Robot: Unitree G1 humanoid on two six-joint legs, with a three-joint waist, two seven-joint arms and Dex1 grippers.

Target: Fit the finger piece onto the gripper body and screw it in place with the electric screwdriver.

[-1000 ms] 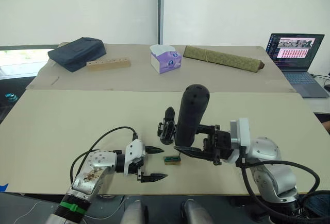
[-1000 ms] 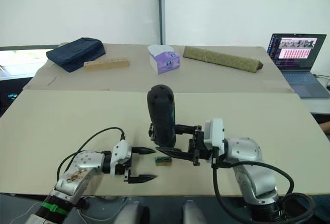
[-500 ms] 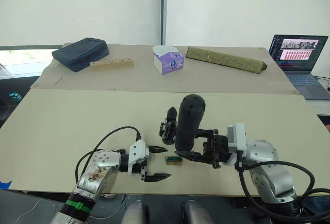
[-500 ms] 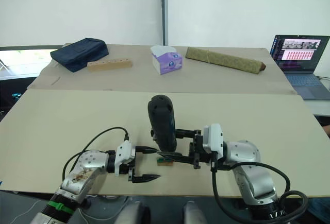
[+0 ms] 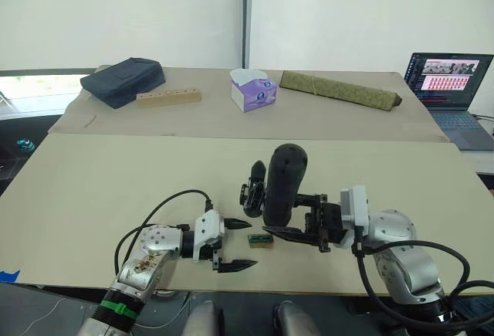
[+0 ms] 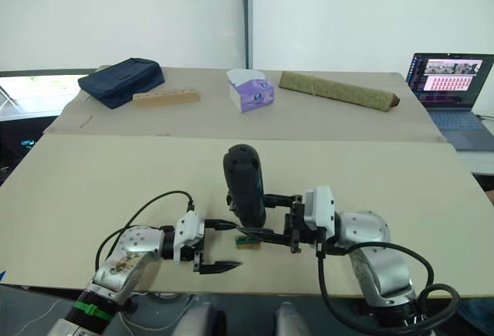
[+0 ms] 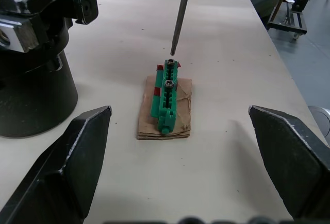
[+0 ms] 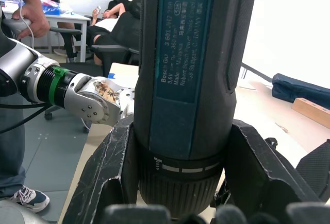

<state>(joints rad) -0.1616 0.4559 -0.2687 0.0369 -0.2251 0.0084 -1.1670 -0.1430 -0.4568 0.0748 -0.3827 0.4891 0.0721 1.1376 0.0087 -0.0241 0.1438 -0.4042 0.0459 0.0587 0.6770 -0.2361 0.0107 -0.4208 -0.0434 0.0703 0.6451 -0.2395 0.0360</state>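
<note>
My right gripper (image 5: 279, 214) is shut on the electric screwdriver (image 5: 282, 185), a thick black cylinder held upright over the front of the table. Its thin metal bit (image 7: 179, 15) points down, the tip just above a small green screw holder (image 7: 166, 98) lying on a cardboard scrap. The gripper body (image 5: 252, 191), a squat black block with a pointed finger sticking up, stands just behind the screwdriver and looms beside the holder (image 7: 31, 59). My left gripper (image 5: 247, 243) rests open on the table, facing the holder, fingers (image 7: 67, 172) spread wide. No separate finger piece is in view.
Along the back of the table lie a navy bag (image 5: 123, 79), a wooden block with holes (image 5: 168, 97), a tissue box (image 5: 253, 93) and an olive rolled mat (image 5: 340, 89). A laptop (image 5: 448, 81) sits at the far right. A person's hand (image 8: 31, 13) is beyond the table.
The right gripper has lowered the screwdriver toward the green holder over the last second, then held still. The left gripper has stayed put. The camera shifted slightly.
</note>
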